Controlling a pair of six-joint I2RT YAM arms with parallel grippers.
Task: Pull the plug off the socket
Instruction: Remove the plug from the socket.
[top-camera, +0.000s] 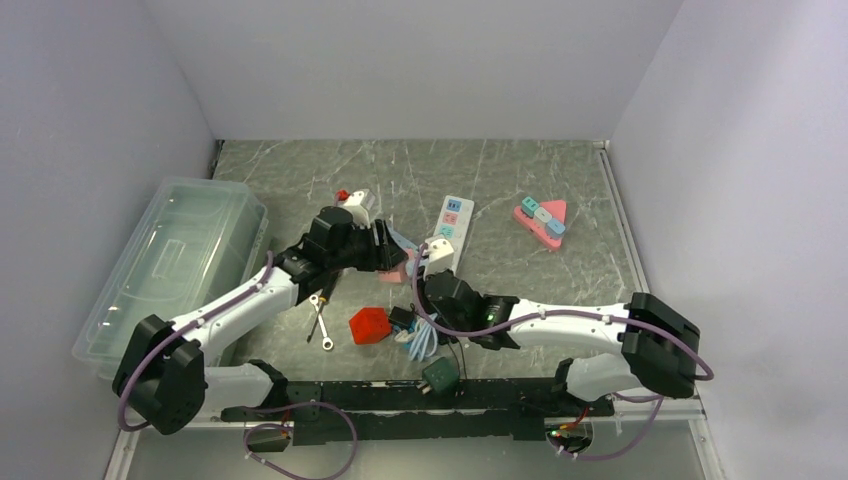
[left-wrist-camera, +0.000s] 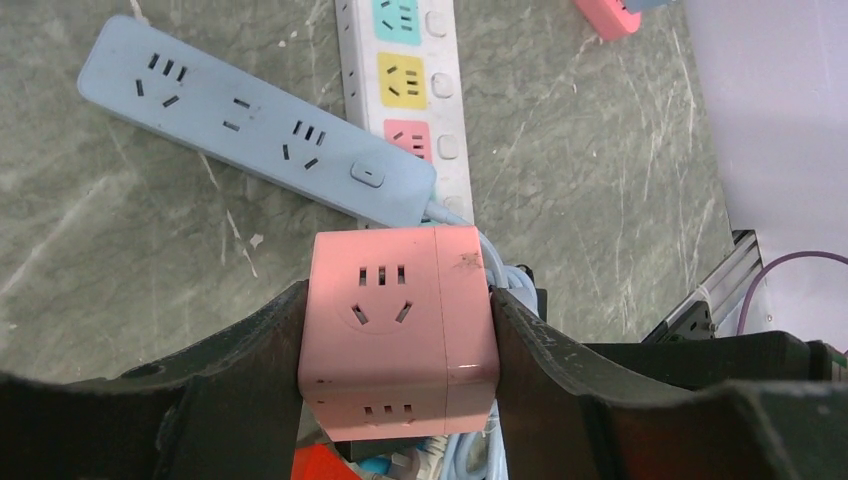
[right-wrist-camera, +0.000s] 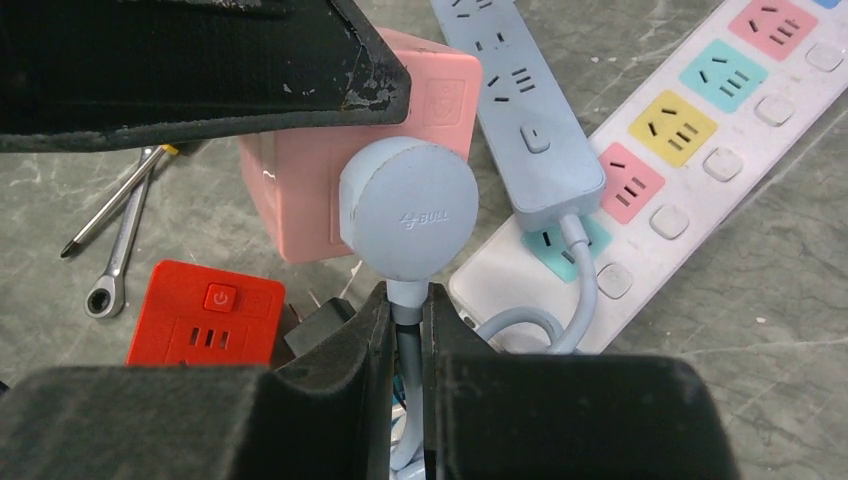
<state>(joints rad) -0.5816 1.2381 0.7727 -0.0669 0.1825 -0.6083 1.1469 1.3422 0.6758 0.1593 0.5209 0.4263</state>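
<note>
The socket is a pink cube (left-wrist-camera: 400, 330) with outlets on its faces. My left gripper (left-wrist-camera: 398, 312) is shut on it, one finger pressed on each side. The cube also shows in the right wrist view (right-wrist-camera: 290, 200) and in the top view (top-camera: 395, 270). The plug (right-wrist-camera: 408, 208) is a round blue-grey disc lying against the cube's side face; its pins are hidden. My right gripper (right-wrist-camera: 405, 310) is shut on the plug's neck, where the grey cable comes out, just below the disc. In the top view both grippers meet at the table's middle.
A blue power strip (right-wrist-camera: 520, 110) lies partly over a white strip with coloured outlets (right-wrist-camera: 700, 130). A red cube socket (right-wrist-camera: 205, 315), a black adapter (right-wrist-camera: 320, 315) and a wrench (right-wrist-camera: 115, 260) lie nearby. A clear plastic bin (top-camera: 170, 270) stands left, a pink toy (top-camera: 543, 220) at the back right.
</note>
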